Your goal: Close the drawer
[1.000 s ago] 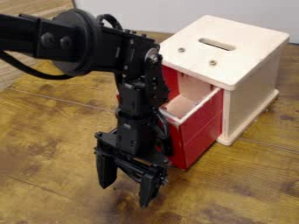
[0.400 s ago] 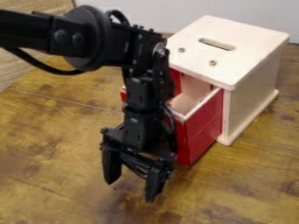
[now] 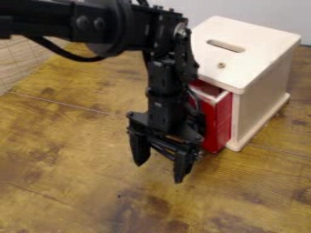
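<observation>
Drawer [image 3: 216, 114]: you have it still partway out of the cabinet [image 3: 249, 68].
End effector [image 3: 162, 160]: fingers apart, empty, just before the drawer.

Arm [image 3: 165, 82] blocks the drawer [image 3: 214, 114] front; surrounding table [image 3: 61, 173] lies open.

A worn wooden tabletop [image 3: 73, 173], streaked brown and yellow, is being lit evenly from above. A cream wooden cabinet [image 3: 249, 68] with a slotted top is being supported on it.
</observation>
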`<state>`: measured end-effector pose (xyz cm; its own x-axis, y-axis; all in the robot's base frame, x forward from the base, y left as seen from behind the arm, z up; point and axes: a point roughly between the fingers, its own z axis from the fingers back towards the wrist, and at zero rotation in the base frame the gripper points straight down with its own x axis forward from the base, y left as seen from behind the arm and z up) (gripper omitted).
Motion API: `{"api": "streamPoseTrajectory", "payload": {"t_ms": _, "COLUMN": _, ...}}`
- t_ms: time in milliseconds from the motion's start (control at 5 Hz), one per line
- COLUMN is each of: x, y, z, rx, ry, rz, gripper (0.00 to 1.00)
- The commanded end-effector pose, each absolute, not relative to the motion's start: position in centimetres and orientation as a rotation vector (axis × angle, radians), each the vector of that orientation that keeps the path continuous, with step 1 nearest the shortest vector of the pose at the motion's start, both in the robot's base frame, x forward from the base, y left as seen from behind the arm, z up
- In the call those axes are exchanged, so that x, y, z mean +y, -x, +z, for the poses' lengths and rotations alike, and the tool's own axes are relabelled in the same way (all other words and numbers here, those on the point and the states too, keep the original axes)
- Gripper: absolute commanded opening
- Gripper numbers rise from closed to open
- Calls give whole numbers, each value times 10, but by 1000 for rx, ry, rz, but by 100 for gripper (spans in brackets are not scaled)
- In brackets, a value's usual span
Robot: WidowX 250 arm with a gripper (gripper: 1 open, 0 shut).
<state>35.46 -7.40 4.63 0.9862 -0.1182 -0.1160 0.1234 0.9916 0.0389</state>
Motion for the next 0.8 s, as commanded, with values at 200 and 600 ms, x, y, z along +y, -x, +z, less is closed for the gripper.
{"api": "streamPoseTrajectory", "payload": {"t_ms": 200, "x": -74, "y": -389, "z": 67, "rx": -17, "ry": -35, "rz": -128, "gripper": 100}}
{"api": "streamPoseTrajectory", "payload": {"t_ms": 600, "x": -75, "y": -385, "z": 71, "rx": -37, "ry": -37, "rz": -127, "gripper": 100}}
